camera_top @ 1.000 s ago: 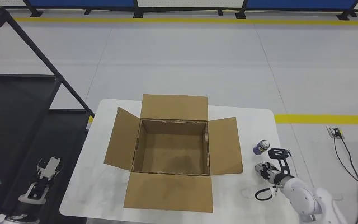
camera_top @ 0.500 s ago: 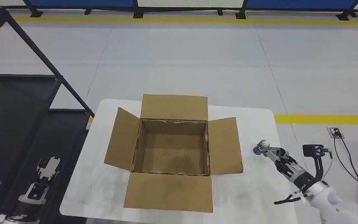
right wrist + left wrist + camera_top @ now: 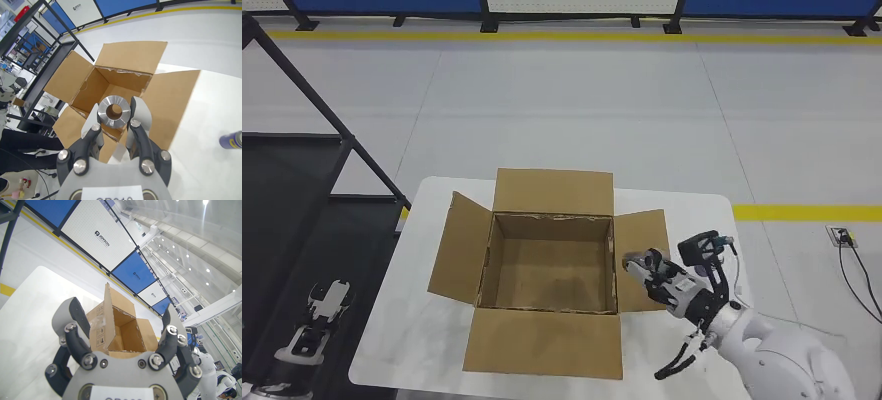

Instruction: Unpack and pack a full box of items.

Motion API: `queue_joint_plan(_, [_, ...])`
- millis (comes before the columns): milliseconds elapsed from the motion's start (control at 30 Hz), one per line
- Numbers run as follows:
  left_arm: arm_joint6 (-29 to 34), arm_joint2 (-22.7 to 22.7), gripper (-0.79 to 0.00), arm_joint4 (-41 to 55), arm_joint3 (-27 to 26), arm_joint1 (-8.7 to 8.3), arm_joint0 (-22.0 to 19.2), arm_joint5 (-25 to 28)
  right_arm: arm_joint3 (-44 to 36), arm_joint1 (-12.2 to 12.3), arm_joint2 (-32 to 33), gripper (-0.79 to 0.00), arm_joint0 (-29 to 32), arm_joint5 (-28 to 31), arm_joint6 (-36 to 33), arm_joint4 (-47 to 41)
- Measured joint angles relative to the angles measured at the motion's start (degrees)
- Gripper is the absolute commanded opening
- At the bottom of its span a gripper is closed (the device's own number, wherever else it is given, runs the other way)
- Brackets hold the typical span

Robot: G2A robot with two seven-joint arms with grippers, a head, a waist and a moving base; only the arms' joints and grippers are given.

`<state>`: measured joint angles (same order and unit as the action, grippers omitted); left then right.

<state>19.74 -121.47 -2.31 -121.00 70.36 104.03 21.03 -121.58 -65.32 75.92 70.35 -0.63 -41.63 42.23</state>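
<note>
1. Right gripper (image 3: 115, 107). Held in the air above the box's right-hand flap, just beside the rim of the opening. Its fingers (image 3: 140, 115) pinch a metal ring from two sides.

2. Metal ring (image 3: 104, 116). Short, bright steel cylinder with a round hole through the middle. Its flat face is turned toward the wrist camera. It is clamped between the right fingers, above the box's right edge and off the counter.

3. Left gripper (image 3: 330, 293). Raised at the near left, outside the counter's edge and well apart from the box. Its fingers are spread wide.

4. Counter (image 3: 407, 330). White, with rounded corners. It carries the box and the can.

5. Box (image 3: 552, 190). Brown cardboard, standing at the middle of the counter. The top is open and all four flaps are folded outward. Ragged tape remnants run along the inner rim, and one outer wall bears printed handling symbols.

6. Can (image 3: 231, 141). Dark blue with yellow print. It is on the counter out past the right flap and apart from it. It is upright.

7. Black frame (image 3: 342, 140). Slanted metal bars at the counter's far left.

8. Floor (image 3: 642, 110). Pale grey, crossed at the far end by a yellow line (image 3: 562, 36). Wall panels (image 3: 134, 273) in blue and white stand behind.
</note>
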Motion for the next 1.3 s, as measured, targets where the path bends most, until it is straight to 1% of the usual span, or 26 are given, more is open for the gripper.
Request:
queue_joint_plan(67, [0.0, 0.0, 0.000, 0.0, 0.0, 0.00, 0.0, 0.0, 3.0, -0.8, -6.3, -0.785, -4.5, -2.4, 0.4, 2.9])
queue_joint_plan(100, [0.0, 0.0, 0.000, 0.0, 0.0, 0.00, 0.0, 0.0, 5.4, -1.5, -10.4, -0.785, -7.6, -4.1, 0.9, 4.7])
queue_joint_plan(200, [0.0, 0.0, 0.000, 0.0, 0.0, 0.00, 0.0, 0.0, 12.1, -3.7, -20.1, -0.785, -15.1, -8.4, 2.6, 7.8])
queue_joint_plan(300, [0.0, 0.0, 0.000, 0.0, 0.0, 0.00, 0.0, 0.0, 18.6, -6.1, -27.9, -0.785, -21.3, -12.5, 4.6, 9.2])
queue_joint_plan(400, [0.0, 0.0, 0.000, 0.0, 0.0, 0.00, 0.0, 0.0, 23.7, -8.1, -32.5, -0.785, -25.4, -15.9, 4.7, 7.8])
queue_joint_plan(467, [0.0, 0.0, 0.000, 0.0, 0.0, 0.00, 0.0, 0.0, 24.6, -8.4, -33.0, -0.785, -26.0, -16.9, 4.3, 7.3])
queue_joint_plan(1300, [0.0, 0.0, 0.000, 0.0, 0.0, 0.00, 0.0, 0.0, 24.4, -8.3, -32.8, -0.785, -25.9, -16.7, 4.4, 7.4])
